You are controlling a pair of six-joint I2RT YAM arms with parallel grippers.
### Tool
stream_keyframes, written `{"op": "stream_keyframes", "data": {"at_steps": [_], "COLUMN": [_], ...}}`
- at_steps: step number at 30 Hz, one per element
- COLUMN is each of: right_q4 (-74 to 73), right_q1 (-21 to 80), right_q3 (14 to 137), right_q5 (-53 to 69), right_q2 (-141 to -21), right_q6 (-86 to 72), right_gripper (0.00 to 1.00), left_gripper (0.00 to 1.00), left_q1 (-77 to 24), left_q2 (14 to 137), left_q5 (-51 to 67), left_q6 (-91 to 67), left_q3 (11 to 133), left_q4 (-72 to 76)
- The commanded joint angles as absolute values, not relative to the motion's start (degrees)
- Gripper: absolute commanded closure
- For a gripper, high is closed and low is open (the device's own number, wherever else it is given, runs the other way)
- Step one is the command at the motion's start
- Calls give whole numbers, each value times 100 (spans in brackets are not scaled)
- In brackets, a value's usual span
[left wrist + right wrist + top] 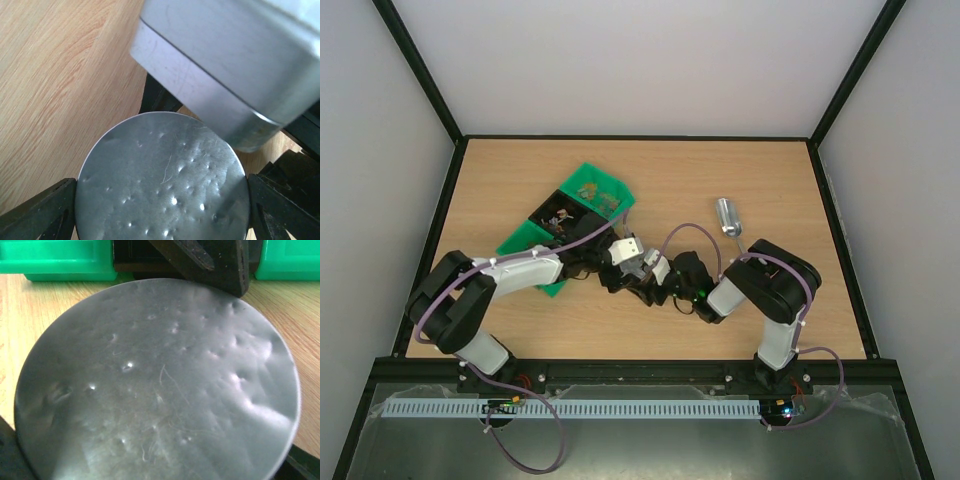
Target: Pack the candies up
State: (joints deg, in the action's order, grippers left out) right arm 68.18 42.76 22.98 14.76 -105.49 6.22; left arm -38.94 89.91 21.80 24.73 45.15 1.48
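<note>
Round silver lid [162, 180] held just off the green tray's [525, 240] near-right side, where the two arms meet.
The left gripper [162, 197] is clamped across the lid, its black fingers [35, 215] pressed against opposite edges. The lid also spans the right gripper [155, 465], but that grip is cropped and I cannot tell its state. The candies [595, 190] lie in the tray's far and middle compartments, and the metal scoop [728, 216] rests well right of the tray.
</note>
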Motion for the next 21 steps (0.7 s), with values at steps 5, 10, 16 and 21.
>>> {"op": "stream_keyframes", "data": {"at_steps": [5,10,16,21], "right_q4": [6319,6143,5912,5968], "right_q1": [4277,4267,4269,4269], "right_q3": [2073,2028,2089,2224], "right_q5": [2627,3222,3416,3138], "right_q2": [-10571,-10501,-10467,-10547], "right_q6": [940,1311,1579,1061], "right_gripper": [66,66,66,66], "left_gripper": [16,17,14,5], "left_q1": [-3550,-3374,-3349,-3171], "left_q2": [9209,9467,10154,10573], "left_q5": [2922,3690,3789,3783], "left_q6": [4024,5874,8057,7828], "left_q3": [4964,5350,6275,7041], "left_q4": [-1061,-2172,-3933,-4179]}}
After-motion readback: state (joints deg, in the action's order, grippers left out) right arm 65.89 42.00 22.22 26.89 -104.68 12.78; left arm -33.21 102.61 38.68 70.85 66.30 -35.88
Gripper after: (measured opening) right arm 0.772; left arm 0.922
